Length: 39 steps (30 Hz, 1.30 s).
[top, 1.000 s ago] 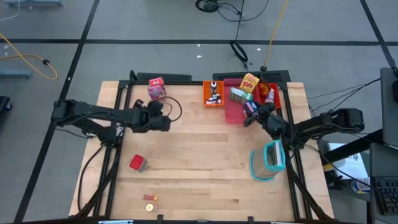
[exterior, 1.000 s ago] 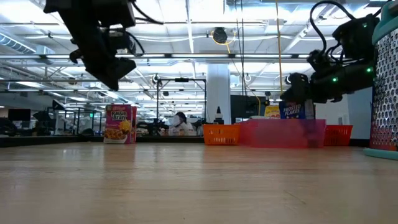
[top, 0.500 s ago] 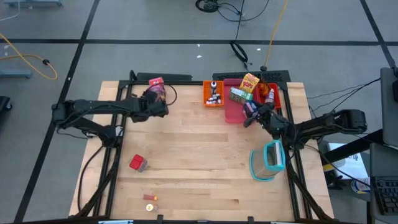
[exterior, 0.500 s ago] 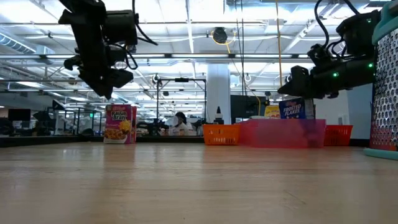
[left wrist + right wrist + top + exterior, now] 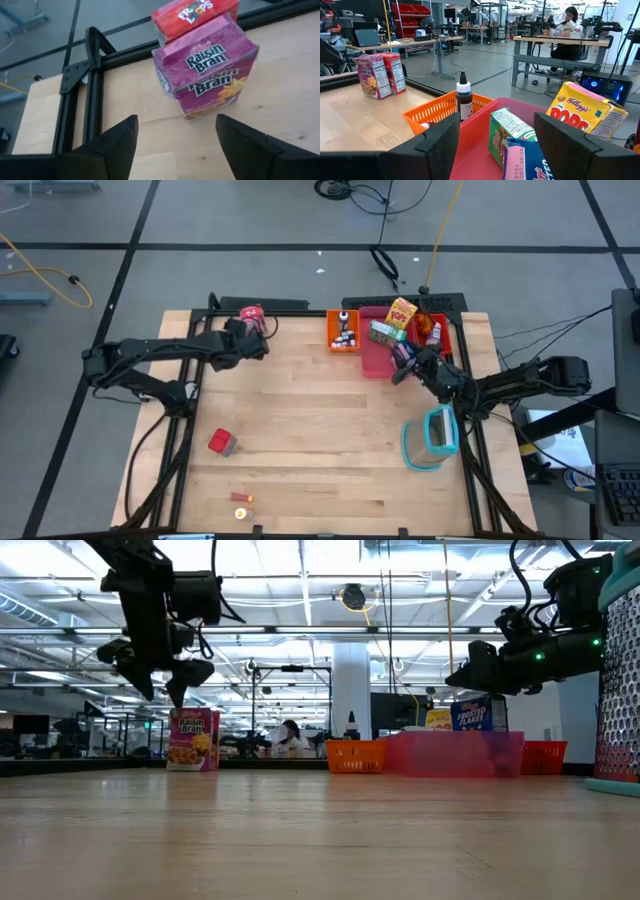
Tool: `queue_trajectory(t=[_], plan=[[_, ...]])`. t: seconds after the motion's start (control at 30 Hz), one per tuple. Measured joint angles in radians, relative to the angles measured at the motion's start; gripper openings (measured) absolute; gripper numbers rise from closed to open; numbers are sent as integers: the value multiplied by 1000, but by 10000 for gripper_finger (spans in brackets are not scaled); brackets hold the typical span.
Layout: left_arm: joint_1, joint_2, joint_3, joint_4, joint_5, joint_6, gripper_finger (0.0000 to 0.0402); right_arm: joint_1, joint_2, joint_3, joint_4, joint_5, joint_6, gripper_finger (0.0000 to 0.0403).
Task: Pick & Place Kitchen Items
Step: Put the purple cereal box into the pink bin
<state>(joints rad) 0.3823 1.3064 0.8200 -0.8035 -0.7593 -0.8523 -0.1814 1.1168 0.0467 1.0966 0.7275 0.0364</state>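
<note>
We read "Raisin Bran" on the purple carton point(image 5: 207, 75) standing at the table's far left edge, with a red "Froot Loops" box point(image 5: 192, 17) touching behind it; our left gripper point(image 5: 250, 338) hovers just above them, fingers spread wide, holding nothing. The right wrist view shows the yellow "Pops" carton point(image 5: 585, 112) and a dark-capped bottle point(image 5: 464, 100) in the orange basket point(image 5: 437, 112). Our right gripper point(image 5: 400, 370) hangs partly open over the pink tray point(image 5: 375, 363); the low view suggests "Frosted Flakes" point(image 5: 478, 712), though it is small.

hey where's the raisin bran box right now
The Raisin Bran box stands upright at the table's far left edge, against a red Froot Loops box, just beyond the open left gripper.
</note>
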Motion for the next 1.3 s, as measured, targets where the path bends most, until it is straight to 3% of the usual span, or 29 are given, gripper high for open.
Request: queue_trajectory(t=[0.23, 0.9, 1.1, 1.3], plan=[[38, 0, -121, 235, 0, 154, 271, 0, 0, 0, 0, 0, 0, 247], [101, 0, -303, 583, 2, 413, 266, 0, 0, 0, 0, 0, 3, 243], [101, 0, -319, 600, 3, 463, 204, 0, 0, 0, 0, 0, 3, 243], [101, 0, -319, 601, 23, 480, 103, 0, 0, 0, 0, 0, 4, 242]])
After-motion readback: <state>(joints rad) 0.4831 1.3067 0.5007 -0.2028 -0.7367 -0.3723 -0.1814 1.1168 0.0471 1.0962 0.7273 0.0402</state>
